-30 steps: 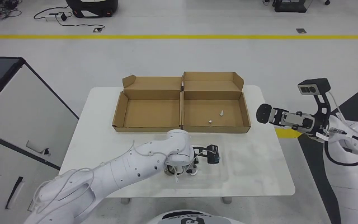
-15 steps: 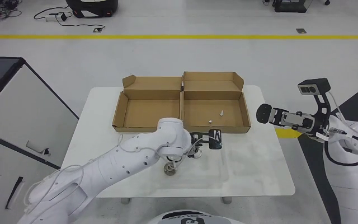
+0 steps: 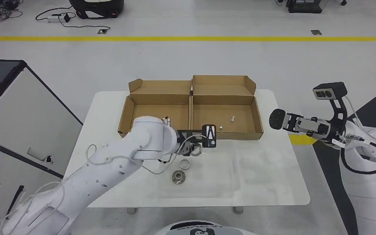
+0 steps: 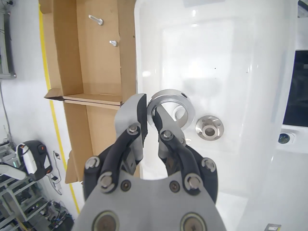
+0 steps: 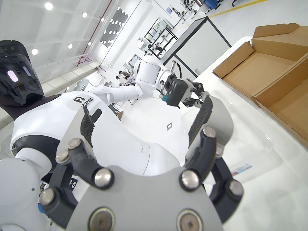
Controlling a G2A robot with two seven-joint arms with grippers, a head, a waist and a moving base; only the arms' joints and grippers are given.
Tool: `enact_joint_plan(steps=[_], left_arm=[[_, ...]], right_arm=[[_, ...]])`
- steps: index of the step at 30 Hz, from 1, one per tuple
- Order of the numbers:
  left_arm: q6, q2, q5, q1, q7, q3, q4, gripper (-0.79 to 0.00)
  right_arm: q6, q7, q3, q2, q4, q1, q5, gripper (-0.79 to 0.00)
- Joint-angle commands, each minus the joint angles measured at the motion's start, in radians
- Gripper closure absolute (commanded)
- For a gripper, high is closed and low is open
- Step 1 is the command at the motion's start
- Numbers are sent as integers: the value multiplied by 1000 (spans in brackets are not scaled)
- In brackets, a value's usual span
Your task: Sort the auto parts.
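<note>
My left gripper [image 4: 149, 108] is shut on a silver metal ring [image 4: 171, 102], one finger inside the hole and one outside the rim. It holds the ring [image 3: 195, 150] above the table, just in front of the two open cardboard boxes. On the table below lie a smaller ring [image 3: 184, 164] and a flanged hub [image 4: 209, 128]. The right box [image 3: 244, 130] holds two bolts [image 4: 96, 20] [image 4: 113, 43]; the left box [image 3: 154, 120] looks bare inside. My right gripper [image 5: 146, 118] hangs open off the table's right side [image 3: 276, 119], with nothing between its fingers.
The white table [image 3: 264, 176] has free room across its right half and front edge. The boxes stand side by side along the back, flaps up. A dark-framed panel [image 3: 23, 117] stands to the left of the table.
My left gripper has risen from the parts near the table's front with the ring in it and swung back and left toward the boxes. The right arm has stayed still.
</note>
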Motion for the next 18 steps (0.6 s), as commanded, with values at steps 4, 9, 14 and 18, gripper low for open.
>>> enact_joint_plan(steps=[4,9,14,18], left_arm=[[-86,51,-28,70,95,-170,-38,0],[-117,82,-67,160,294,-352,-33,0],[-120,101,-75,269,519,-502,20,0],[-129,108,-88,350,688,-587,46,0]], right_arm=[[0,0,0,0,0,0,0,-785],[0,0,0,0,0,0,0,-785],[0,0,0,0,0,0,0,-785],[0,0,0,0,0,0,0,-785]])
